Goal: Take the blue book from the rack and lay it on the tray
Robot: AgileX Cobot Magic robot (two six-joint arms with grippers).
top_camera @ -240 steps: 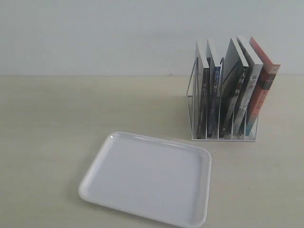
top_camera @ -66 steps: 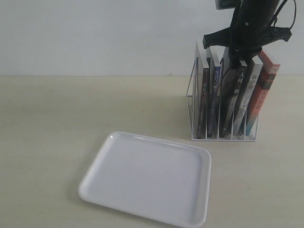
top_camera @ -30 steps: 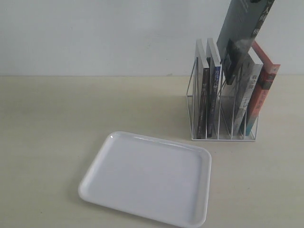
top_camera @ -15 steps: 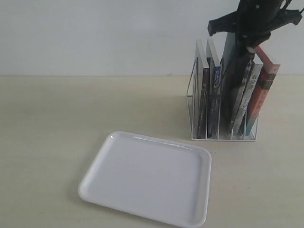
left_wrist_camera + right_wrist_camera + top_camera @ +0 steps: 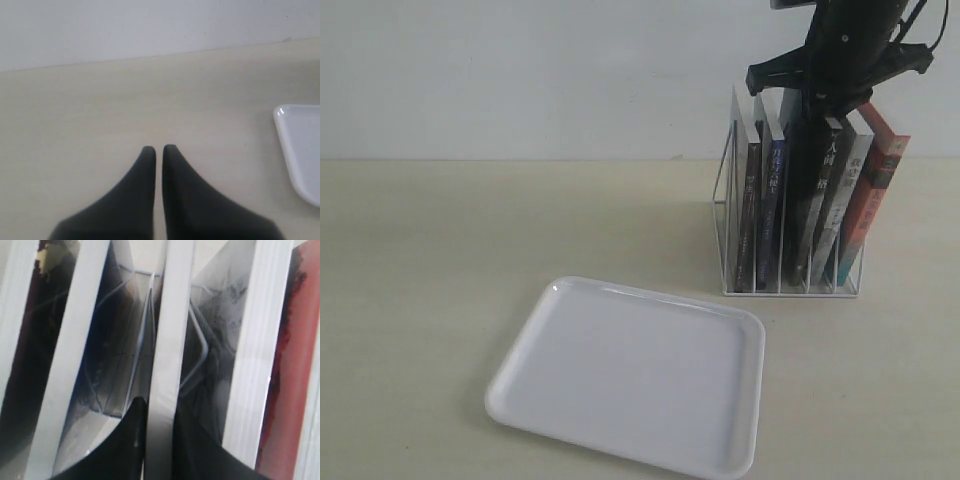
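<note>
The right gripper point(image 5: 159, 414) is clamped on the top edge of the dark grey book point(image 5: 807, 200) in the rack point(image 5: 790, 292). The blue book point(image 5: 772, 195) stands upright one slot further left, apart from the tray point(image 5: 630, 380). The left gripper point(image 5: 159, 150) hangs over the desk point(image 5: 470, 230), nearly closed and holding nothing.

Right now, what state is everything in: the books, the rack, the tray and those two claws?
rack: standing upright
blue book: upright in it, untouched
dark grey book: in it, gripped at top
tray: flat, empty
right gripper: shut on dark grey book
left gripper: shut, holding nothing
</note>
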